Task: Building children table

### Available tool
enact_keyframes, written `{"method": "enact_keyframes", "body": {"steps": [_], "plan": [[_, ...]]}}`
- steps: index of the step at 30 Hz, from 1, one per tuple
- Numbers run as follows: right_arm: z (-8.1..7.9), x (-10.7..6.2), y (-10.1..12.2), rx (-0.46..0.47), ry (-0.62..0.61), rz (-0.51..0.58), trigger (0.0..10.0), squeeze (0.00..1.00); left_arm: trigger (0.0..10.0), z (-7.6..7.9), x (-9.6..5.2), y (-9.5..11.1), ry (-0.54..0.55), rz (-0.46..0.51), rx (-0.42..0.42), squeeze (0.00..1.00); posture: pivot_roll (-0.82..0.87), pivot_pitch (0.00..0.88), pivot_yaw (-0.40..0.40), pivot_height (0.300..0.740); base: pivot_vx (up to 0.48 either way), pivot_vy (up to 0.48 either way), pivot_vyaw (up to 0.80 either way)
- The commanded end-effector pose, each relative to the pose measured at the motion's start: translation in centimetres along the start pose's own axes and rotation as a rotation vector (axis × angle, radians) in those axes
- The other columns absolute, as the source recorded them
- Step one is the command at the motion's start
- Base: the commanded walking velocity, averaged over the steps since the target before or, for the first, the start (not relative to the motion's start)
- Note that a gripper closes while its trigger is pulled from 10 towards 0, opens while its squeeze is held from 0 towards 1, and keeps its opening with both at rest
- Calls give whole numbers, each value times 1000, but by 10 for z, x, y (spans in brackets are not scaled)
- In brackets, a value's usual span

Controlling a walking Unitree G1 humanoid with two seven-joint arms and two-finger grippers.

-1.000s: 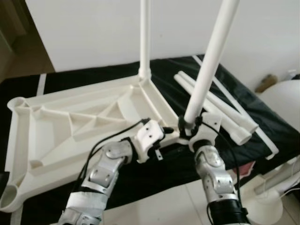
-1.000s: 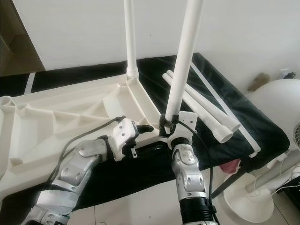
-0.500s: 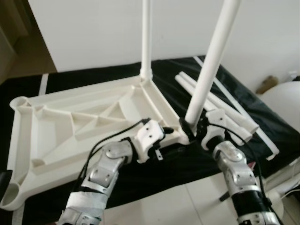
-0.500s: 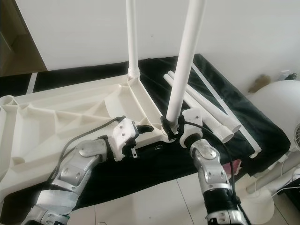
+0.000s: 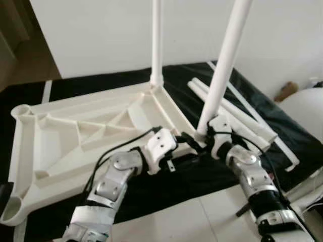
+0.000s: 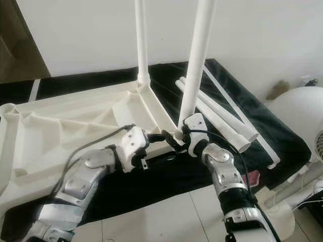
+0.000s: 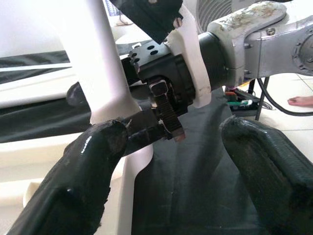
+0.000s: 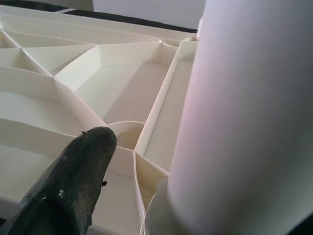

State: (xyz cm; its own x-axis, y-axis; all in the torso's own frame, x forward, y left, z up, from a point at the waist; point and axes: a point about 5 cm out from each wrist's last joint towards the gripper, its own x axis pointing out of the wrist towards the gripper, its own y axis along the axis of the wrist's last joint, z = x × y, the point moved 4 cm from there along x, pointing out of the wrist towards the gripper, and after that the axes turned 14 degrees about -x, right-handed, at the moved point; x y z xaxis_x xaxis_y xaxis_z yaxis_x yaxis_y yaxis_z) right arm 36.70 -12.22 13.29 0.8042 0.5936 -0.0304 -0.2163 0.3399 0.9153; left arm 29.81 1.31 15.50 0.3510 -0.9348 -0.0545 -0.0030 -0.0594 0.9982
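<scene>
The white plastic table top (image 5: pixel 75 136) lies upside down on a black cloth (image 5: pixel 101 83). One white leg (image 5: pixel 156 40) stands upright in its far corner. A second leg (image 5: pixel 224 60) stands in the near right corner socket. My right gripper (image 6: pixel 182 137) is at the base of that leg, reaching in from the right. In the right wrist view one finger (image 8: pixel 73 181) stands apart from the leg (image 8: pixel 244 122), so it is open. My left gripper (image 6: pixel 164 141) is open at the same corner, with one finger (image 7: pixel 83 166) against the white plastic.
Two loose white legs (image 5: pixel 237 116) and a thin white strip (image 5: pixel 272 136) lie on the cloth to the right. A white rounded object (image 5: pixel 303 111) stands at the far right. Tiled floor (image 5: pixel 192 217) runs along the cloth's near edge.
My right arm has swung from in front of the near leg round to its right side, staying at the base. The leg stands a little more upright. The left arm has held still.
</scene>
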Motion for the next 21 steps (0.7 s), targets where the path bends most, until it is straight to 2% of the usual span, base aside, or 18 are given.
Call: {"method": "enact_keyframes", "body": {"steps": [1,2,3,4,12,13,14,21], "plan": [[-1,2,0,-28,36,4,5490,0,10000,1,-1,-1,1,-8,-1,0,-56,0,-5,740,0,0,0],[-1,2,0,-28,36,4,5490,0,10000,1,-1,-1,1,-8,-1,0,-56,0,-5,740,0,0,0],[1,2,-1,-31,35,4,4510,0,10000,0,-2,-1,3,-9,0,0,-56,0,-4,740,0,0,0],[3,2,-2,-34,35,0,0,0,10000,-1,-2,-1,7,-12,3,0,-55,0,-5,740,0,0,0],[9,-3,-9,-28,19,-18,0,0,10000,-2,-2,-3,8,-18,8,0,-63,0,0,740,0,0,0],[9,-4,-11,-22,14,-21,9176,0,10000,-1,-2,-3,6,-20,8,0,-64,0,2,740,0,0,0],[9,-5,-13,-13,4,-25,10000,0,10000,-1,-2,-3,5,-22,8,0,-64,0,2,740,0,0,0],[8,-8,-18,21,-35,-40,10000,0,10000,0,-3,-3,1,-23,7,0,-64,0,2,740,0,0,0]]}}
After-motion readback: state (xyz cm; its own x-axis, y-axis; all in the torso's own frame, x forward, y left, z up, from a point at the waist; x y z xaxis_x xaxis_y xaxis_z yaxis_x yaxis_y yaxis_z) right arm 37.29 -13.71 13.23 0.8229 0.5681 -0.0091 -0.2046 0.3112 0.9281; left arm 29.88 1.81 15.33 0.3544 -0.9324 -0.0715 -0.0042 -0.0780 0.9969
